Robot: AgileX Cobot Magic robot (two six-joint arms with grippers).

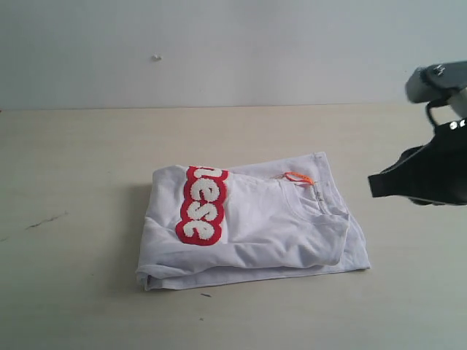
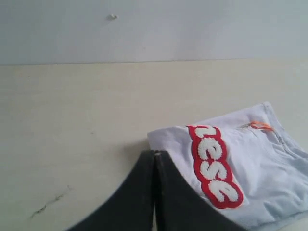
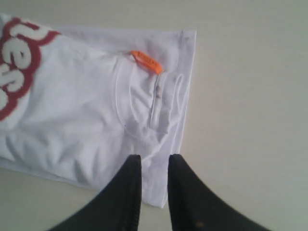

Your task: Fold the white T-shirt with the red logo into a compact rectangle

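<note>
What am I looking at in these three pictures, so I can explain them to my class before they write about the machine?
This is a robot with two arms, each ending in a two-fingered gripper. One picture comes from a camera off the arms. The other two come from a camera on each wrist, looking past the black fingers. On the pale table lies a folded white T-shirt, its red logo with fluffy white letters on top and an orange neck tag showing. The left gripper is shut, near the shirt's logo end. The right gripper has its jaws slightly apart, near the collar end. Neither holds anything.
</note>
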